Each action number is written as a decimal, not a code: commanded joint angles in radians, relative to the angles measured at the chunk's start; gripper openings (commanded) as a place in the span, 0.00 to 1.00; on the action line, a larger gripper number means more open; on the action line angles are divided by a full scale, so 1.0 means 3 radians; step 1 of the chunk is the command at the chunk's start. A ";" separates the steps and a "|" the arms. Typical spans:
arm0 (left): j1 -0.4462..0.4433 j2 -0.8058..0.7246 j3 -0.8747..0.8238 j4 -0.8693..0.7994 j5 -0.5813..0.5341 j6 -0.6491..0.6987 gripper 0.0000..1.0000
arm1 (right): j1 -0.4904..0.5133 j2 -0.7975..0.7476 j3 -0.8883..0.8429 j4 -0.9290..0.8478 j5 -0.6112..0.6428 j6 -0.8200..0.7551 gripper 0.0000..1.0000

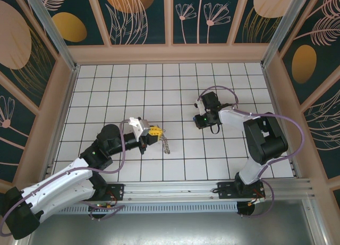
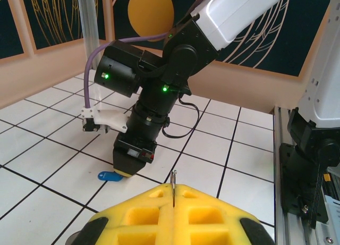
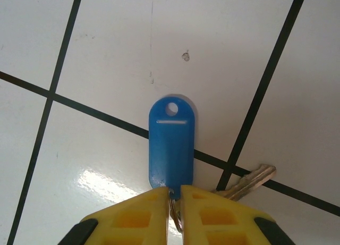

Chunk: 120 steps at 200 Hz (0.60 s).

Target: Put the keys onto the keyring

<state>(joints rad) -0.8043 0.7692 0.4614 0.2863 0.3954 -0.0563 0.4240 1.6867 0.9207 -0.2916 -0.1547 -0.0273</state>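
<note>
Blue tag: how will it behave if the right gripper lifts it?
The blue tag looks like thin flat plastic, so probably stiff and light. Lying flat, it should slide rather than roll. The right gripper is closing on the ring that seems to join it to the key, so both would likely dangle and swing.

White tiled table (image 1: 159,85), floral walls (image 1: 212,16)

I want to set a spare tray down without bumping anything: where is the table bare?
Free: the tiles along the back wall, and the near strip between the arm bases. Crowded: mid-table, where the left gripper, jaws shut on the keyring, faces the right gripper on the keys.
</note>
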 commanded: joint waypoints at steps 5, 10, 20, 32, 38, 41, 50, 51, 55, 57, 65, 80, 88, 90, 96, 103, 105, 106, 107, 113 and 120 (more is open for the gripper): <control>-0.0003 -0.0061 0.0047 0.0069 0.0032 -0.0049 0.00 | 0.0029 -0.0031 -0.0034 -0.0008 0.0064 -0.0006 0.14; -0.0003 -0.0059 0.0047 0.0069 0.0032 -0.0048 0.00 | 0.0029 -0.0036 -0.0036 -0.0010 0.0066 -0.0006 0.14; -0.0003 -0.0063 0.0048 0.0072 0.0032 -0.0049 0.00 | 0.0030 -0.0044 -0.0028 -0.0015 0.0071 -0.0016 0.13; -0.0003 -0.0061 0.0047 0.0069 0.0027 -0.0045 0.00 | 0.0030 -0.0056 -0.0029 -0.0024 0.0078 -0.0025 0.12; -0.0003 -0.0064 0.0047 0.0071 0.0026 -0.0049 0.00 | 0.0030 -0.0059 -0.0029 -0.0032 0.0086 -0.0031 0.12; -0.0003 -0.0064 0.0051 0.0071 0.0027 -0.0043 0.00 | 0.0029 -0.0064 -0.0033 -0.0030 0.0086 -0.0036 0.12; -0.0003 -0.0064 0.0052 0.0064 0.0022 -0.0043 0.00 | 0.0031 -0.0077 -0.0036 -0.0030 0.0091 -0.0051 0.11; -0.0003 -0.0061 0.0055 0.0066 0.0022 -0.0045 0.00 | 0.0030 -0.0078 -0.0036 -0.0030 0.0091 -0.0052 0.11; -0.0003 -0.0064 0.0058 0.0064 0.0022 -0.0043 0.00 | 0.0029 -0.0087 -0.0034 -0.0028 0.0091 -0.0060 0.11; -0.0002 -0.0060 0.0060 0.0062 0.0022 -0.0043 0.00 | 0.0030 -0.0089 -0.0032 -0.0026 0.0093 -0.0062 0.10; -0.0003 -0.0055 0.0066 0.0055 0.0017 -0.0043 0.00 | 0.0029 -0.0113 -0.0040 -0.0017 0.0081 -0.0077 0.09; -0.0002 -0.0052 0.0078 0.0035 0.0017 -0.0043 0.00 | 0.0029 -0.0172 -0.0052 0.0014 0.0047 -0.0118 0.06; -0.0003 -0.0051 0.0087 0.0026 0.0009 -0.0050 0.00 | 0.0031 -0.0221 -0.0070 0.0048 0.0026 -0.0141 0.04; -0.0001 -0.0053 0.0088 0.0022 0.0009 -0.0048 0.00 | 0.0029 -0.0234 -0.0072 0.0053 0.0021 -0.0147 0.04; -0.0003 -0.0053 0.0096 0.0009 0.0011 -0.0054 0.00 | 0.0031 -0.0278 -0.0079 0.0067 0.0001 -0.0171 0.03; -0.0003 -0.0054 0.0108 -0.0002 0.0006 -0.0053 0.00 | 0.0034 -0.0331 -0.0090 0.0089 -0.0020 -0.0198 0.02; -0.0002 -0.0054 0.0111 -0.0009 0.0006 -0.0057 0.00 | 0.0036 -0.0344 -0.0095 0.0090 -0.0023 -0.0200 0.01; -0.0003 -0.0051 0.0112 -0.0014 0.0006 -0.0057 0.00 | 0.0038 -0.0353 -0.0096 0.0092 -0.0025 -0.0205 0.01; -0.0003 -0.0052 0.0113 -0.0016 0.0006 -0.0058 0.00 | 0.0036 -0.0359 -0.0095 0.0090 -0.0026 -0.0208 0.01; -0.0003 -0.0053 0.0123 -0.0031 -0.0001 -0.0060 0.00 | 0.0036 -0.0405 -0.0099 0.0097 -0.0036 -0.0232 0.00; -0.0003 -0.0054 0.0136 -0.0050 -0.0008 -0.0063 0.00 | 0.0042 -0.0472 -0.0111 0.0106 -0.0059 -0.0269 0.00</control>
<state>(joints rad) -0.8043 0.7658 0.4618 0.2741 0.3943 -0.0582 0.4255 1.6268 0.9054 -0.2874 -0.1524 -0.0616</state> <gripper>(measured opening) 0.044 0.051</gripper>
